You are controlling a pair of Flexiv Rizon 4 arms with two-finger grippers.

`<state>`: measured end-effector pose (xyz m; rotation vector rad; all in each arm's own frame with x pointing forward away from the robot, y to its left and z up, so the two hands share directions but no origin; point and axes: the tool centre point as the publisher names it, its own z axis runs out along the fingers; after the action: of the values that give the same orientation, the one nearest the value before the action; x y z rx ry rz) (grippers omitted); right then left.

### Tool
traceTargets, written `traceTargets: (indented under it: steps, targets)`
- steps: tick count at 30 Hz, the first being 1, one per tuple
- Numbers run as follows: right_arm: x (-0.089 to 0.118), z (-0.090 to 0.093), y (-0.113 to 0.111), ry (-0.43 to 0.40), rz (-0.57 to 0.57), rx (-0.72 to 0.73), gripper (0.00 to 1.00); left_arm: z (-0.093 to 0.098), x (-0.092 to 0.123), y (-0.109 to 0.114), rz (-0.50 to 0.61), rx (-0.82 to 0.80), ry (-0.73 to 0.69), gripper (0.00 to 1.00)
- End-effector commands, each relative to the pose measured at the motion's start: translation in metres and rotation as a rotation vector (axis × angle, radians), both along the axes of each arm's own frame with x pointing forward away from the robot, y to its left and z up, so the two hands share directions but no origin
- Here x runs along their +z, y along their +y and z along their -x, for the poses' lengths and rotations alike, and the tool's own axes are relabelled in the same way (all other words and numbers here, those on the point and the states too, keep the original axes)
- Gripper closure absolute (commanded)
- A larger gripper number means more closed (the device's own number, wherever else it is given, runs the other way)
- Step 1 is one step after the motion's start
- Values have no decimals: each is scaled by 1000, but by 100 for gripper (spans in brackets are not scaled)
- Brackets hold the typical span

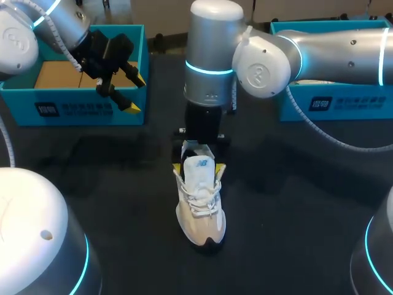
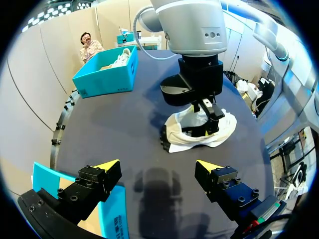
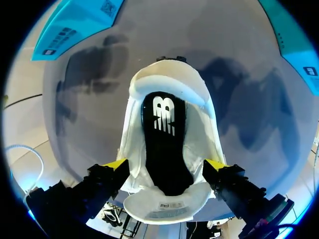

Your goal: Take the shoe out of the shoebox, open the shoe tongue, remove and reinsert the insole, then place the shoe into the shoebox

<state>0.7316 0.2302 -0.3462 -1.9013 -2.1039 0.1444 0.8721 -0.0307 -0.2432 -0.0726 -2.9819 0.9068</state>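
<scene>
Here, grips the white shoe (image 1: pixel 200 212) by both sides in the right jaws.
Stands it upright on the bench (image 1: pixel 123 184), toe toward the robot, tongue (image 1: pixel 198 169) lifted, black insole (image 3: pixel 164 149) inside; holds the left jaws apart above the front wall of the left blue shoebox (image 1: pixel 92 110).

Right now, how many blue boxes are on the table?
2. One box sits at the table's far left, beside the left gripper; the other box sits at the far right. None seems hidden.
</scene>
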Motion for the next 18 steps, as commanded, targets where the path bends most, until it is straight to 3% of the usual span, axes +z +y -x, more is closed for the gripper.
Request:
traceTargets:
  steps: [1, 18]
  targets:
    - [4, 0, 3, -2, 11, 3, 0, 0, 1, 0, -4, -1, 2, 0]
    - [44, 12, 10, -77, 92, -37, 0, 0, 1, 0, -4, -1, 2, 0]
